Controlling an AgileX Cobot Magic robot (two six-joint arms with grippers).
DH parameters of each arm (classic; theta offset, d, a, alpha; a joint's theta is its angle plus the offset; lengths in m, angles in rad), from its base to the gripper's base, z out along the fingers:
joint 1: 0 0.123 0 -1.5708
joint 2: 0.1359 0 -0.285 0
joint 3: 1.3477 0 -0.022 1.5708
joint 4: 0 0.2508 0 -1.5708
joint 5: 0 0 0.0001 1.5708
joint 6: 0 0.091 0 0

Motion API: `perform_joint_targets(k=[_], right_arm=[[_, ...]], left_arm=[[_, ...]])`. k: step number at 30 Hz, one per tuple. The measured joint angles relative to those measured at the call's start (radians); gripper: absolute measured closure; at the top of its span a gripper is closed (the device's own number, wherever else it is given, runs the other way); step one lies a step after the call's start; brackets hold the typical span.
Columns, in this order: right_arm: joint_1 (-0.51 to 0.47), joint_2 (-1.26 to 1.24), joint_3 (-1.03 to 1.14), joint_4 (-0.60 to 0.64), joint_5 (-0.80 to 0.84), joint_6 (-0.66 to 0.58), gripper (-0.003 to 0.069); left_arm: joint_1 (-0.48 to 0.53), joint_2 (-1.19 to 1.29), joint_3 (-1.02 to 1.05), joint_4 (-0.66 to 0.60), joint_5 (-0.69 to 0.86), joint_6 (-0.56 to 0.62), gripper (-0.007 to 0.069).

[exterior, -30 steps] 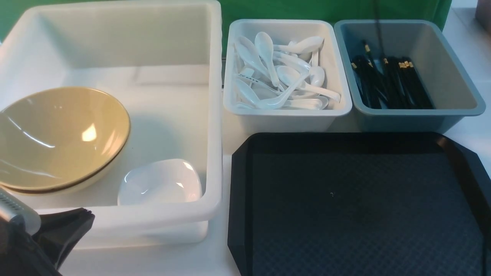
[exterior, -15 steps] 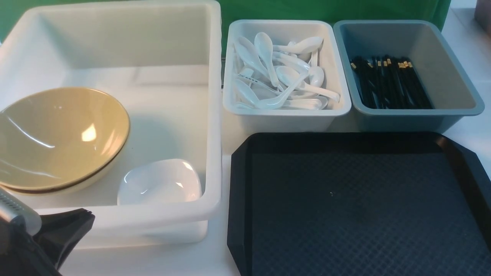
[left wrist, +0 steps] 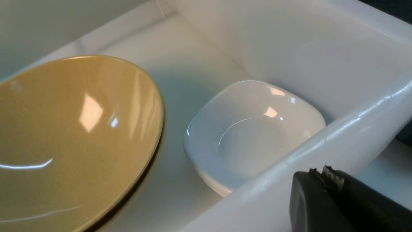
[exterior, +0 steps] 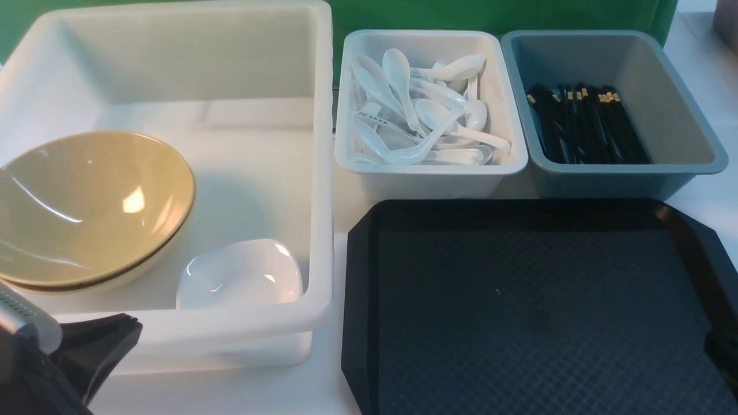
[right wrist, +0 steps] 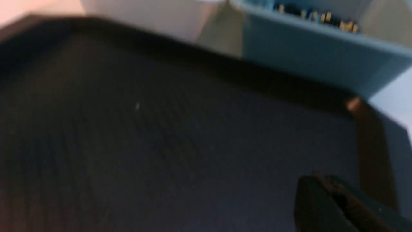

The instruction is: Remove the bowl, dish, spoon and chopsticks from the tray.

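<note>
Two bins (exterior: 323,173) behind tray (exterior: 519,219), one to its left, green backdrop (exterior: 461,14).

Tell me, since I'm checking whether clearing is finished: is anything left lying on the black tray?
No: in the front view the tray shows only its bare diamond-textured surface, with nothing resting on it.

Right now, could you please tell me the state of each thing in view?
tray: bare
bowl: in the big white bin, stacked
dish: in that bin, beside the bowl
spoons: piled in the small white bin
chopsticks: in the grey-blue bin
left gripper: shut
right gripper: shut
</note>
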Motion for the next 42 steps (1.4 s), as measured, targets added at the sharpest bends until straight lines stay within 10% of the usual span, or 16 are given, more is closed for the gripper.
perform_joint_targets(k=[15, 42], right_arm=[[-0.151, -0.541, 0.006, 0.000, 0.416, 0.182, 0.0615], [-0.140, -0.567, 0.006, 0.065, 0.425, 0.020, 0.0592]], left_arm=[[0.000, 0.000, 0.000, 0.000, 0.009, 0.000, 0.0632], [0.000, 0.000, 0.000, 0.000, 0.010, 0.000, 0.0632]])
